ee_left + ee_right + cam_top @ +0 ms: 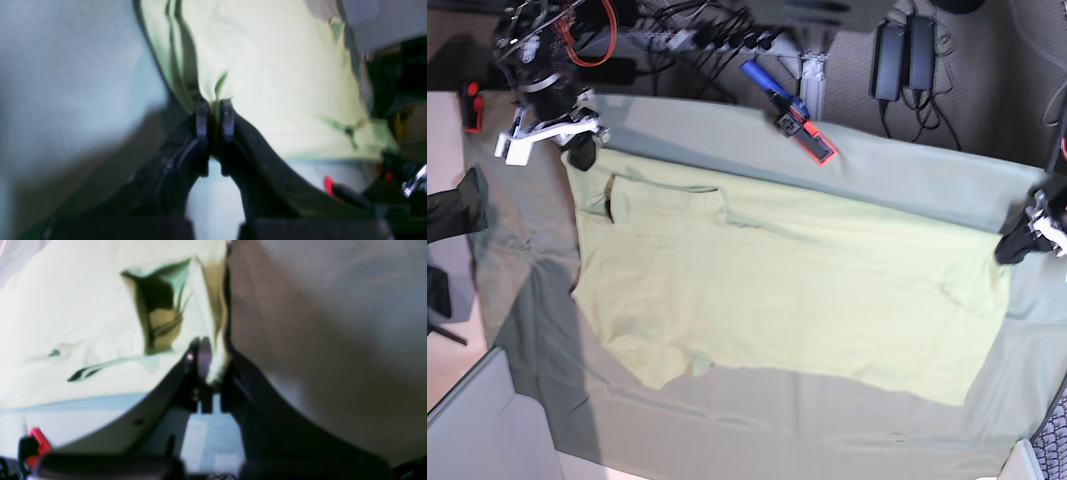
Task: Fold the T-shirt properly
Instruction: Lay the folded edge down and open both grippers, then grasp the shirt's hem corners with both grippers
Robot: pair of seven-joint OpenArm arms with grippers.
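Note:
The pale yellow-green T-shirt (807, 290) lies spread, stretched wide, on the dull grey-green sheet (727, 420). My right gripper (580, 152) is at the shirt's far left corner. In the right wrist view it (213, 368) is shut on a bunched edge of the shirt (66, 323), next to an open fold. My left gripper (1013, 246) is at the shirt's right edge. In the left wrist view it (215, 111) is shut on a pinch of the shirt (267, 66). The shirt's near edge is rumpled at the lower left.
A dark green-black garment (452, 210) hangs at the left edge. A blue and red clamp (792, 115) sits on the table's far edge, with cables and power adapters (897, 50) behind it. A grey panel (487, 420) stands at the lower left.

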